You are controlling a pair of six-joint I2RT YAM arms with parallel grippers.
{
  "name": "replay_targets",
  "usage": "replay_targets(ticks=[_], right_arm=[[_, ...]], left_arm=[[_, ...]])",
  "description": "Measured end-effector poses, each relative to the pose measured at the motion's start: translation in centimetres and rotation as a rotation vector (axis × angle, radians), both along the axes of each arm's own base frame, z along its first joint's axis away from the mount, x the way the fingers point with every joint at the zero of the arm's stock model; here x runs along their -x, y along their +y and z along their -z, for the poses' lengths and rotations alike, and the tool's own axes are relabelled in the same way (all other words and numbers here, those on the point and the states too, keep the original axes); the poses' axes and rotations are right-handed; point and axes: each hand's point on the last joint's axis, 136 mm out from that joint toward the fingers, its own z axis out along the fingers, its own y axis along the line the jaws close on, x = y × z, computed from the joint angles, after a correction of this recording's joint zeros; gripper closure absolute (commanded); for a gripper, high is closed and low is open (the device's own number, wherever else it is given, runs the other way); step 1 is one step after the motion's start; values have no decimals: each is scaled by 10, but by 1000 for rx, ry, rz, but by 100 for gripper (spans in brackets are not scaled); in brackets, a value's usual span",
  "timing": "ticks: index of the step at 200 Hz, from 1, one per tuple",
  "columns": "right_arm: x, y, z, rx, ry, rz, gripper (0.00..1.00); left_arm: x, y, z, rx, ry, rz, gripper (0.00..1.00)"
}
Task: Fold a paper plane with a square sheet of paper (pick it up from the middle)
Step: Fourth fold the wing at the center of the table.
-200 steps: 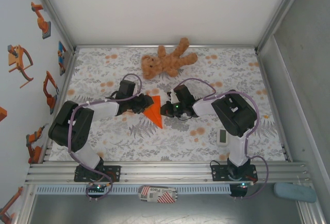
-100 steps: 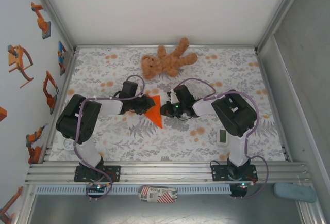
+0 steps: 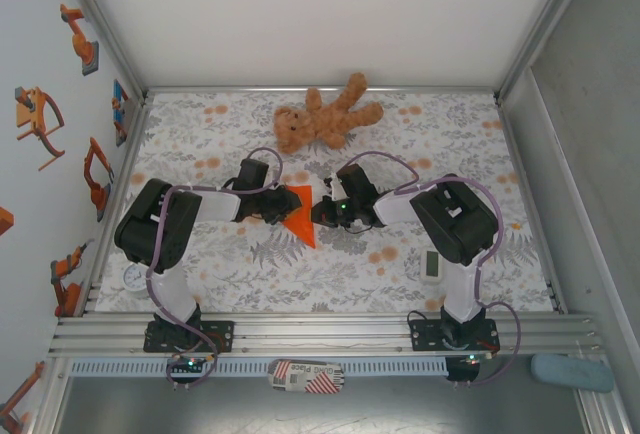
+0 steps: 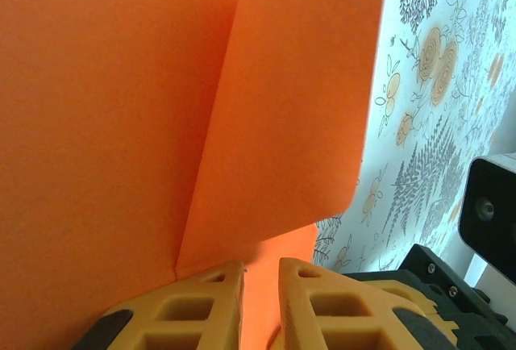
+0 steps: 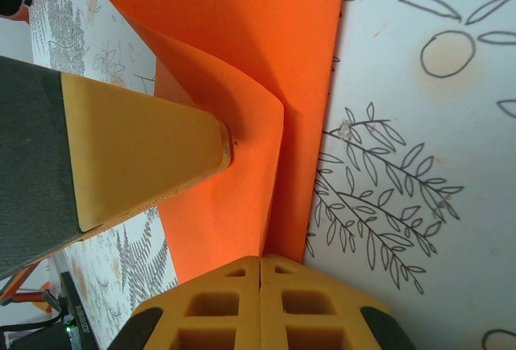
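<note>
I see the orange paper, partly folded to a point, lying on the flowered table between both arms, near the teddy bear. My right gripper is pinched tight on its raised flap. My left gripper stands barely parted, with paper showing in the gap.

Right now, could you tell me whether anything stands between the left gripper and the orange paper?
Nothing visible does: the left gripper has the orange paper between its fingers, and the right gripper pinches its edge.
</note>
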Motion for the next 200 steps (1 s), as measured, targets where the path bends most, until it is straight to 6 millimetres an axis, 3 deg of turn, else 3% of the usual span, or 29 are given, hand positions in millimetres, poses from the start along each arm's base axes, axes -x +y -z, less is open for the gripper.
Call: replay_targets(ticks=[42,83,116,129,167,200], right_arm=[[0,-2,-6,8,-5,11,83],[5,-5,-36,-32,-23,26,68],[19,-16,-37,-28,6,45,69],[25,-18,-35,-21,23,49,74],[41,-1,-37,-24,33,-3,84],[39,17,-41,-38,20,-30,86]], left_arm=[[0,1,2,-9,-7,5,80],[-1,0,2,-6,-11,6,80],[-1,-1,2,-2,-13,9,80],[-1,-1,2,1,-13,10,80],[-2,-2,1,4,-15,11,80],[-2,-2,1,4,-14,11,80]])
